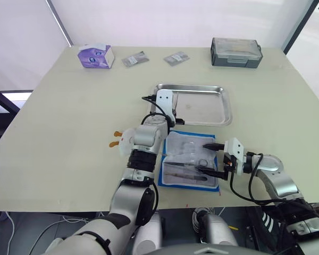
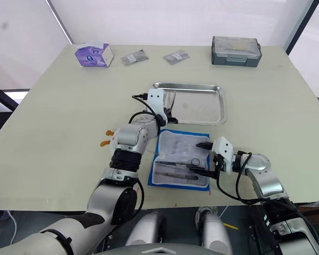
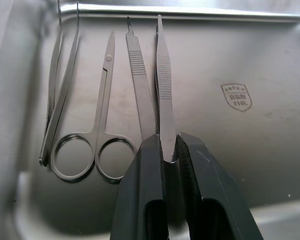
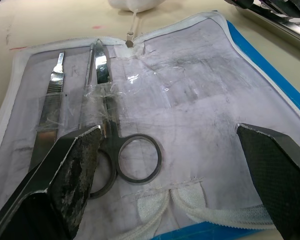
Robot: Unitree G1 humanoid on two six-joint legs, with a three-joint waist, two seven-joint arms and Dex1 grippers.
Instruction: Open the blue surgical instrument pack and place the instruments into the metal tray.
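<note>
Pack: blue surgical instrument pack (image 1: 190, 160) lies unfolded at the table's near edge, just in front of the metal tray; bright blue border, grey-white lining up, clear film over the pockets.
Table: pale cream table (image 1: 69, 122) carries everything; a dark grey lidded box (image 1: 236, 52), a purple carton (image 1: 96, 56) and two small grey foil packets (image 1: 135, 59) sit along the far side.
Tray: metal tray (image 1: 210, 105) is shallow and shiny, with a stamped shield mark; at its left end lie curved forceps (image 3: 60, 90), scissors (image 3: 97, 135) and a scalpel handle (image 3: 138, 85).
Left claw: left claw (image 3: 166, 150) is pinched narrow on straight tweezers (image 3: 163, 90) over the tray.
Right claw: right claw (image 4: 165, 165) is spread wide over the lining.
Still in pack: ring-handled scissors (image 4: 121, 150) and a flat handle (image 4: 50, 105) under the film.
</note>
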